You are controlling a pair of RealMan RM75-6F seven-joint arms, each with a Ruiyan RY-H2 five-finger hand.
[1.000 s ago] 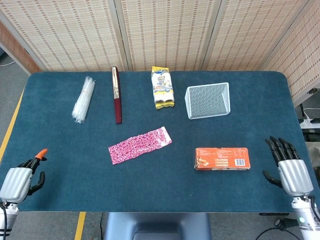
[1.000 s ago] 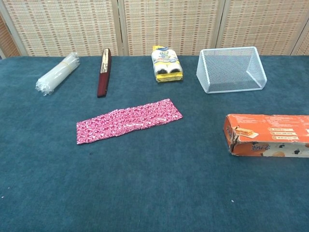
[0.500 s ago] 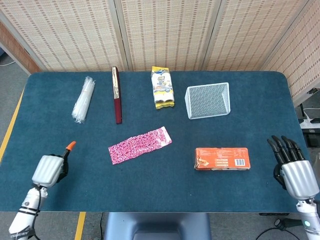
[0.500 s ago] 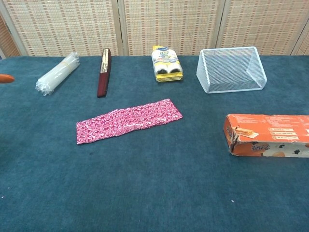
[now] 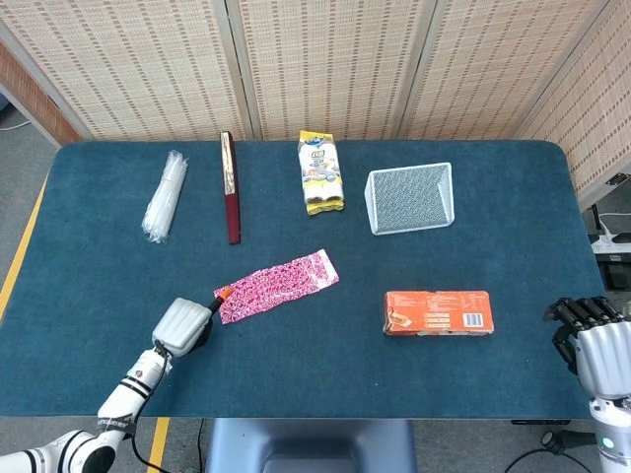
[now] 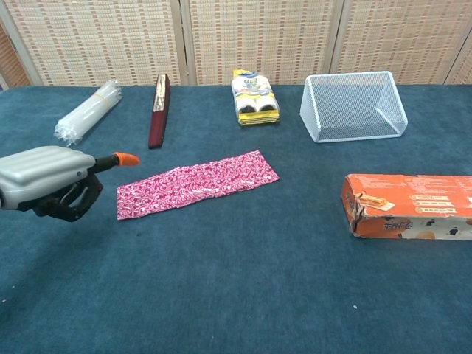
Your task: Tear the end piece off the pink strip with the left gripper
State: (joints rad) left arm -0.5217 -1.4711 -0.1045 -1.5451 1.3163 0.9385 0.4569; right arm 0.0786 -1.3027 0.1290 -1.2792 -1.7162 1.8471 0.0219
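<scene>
"Where was the left hand (image 6: 51, 182) when this was taken?"

"Just beside the near-left end of the pink strip (image 5: 277, 286), which lay flat on the blue table (image 5: 473, 246) between the dark red case (image 5: 230, 186) and the orange box (image 5: 438, 311). One orange-tipped finger (image 6: 124, 158) pointed out toward the strip; the rest were curled under, and nothing was in them. I couldn't tell whether the tip touched the strip."

"And the right hand (image 5: 599, 347)?"

"At the table's far right edge, well apart, fingers curled in on nothing."

"So what looked risky?"

"In my view, the strip lay loose, with nothing pinning it. A pull from one hand could have dragged the whole piece across the cloth and torn nothing. A single pointed finger also looked a poor start for a pinch on something so flat; it might have merely shoved the end aside or crumpled it."
</scene>
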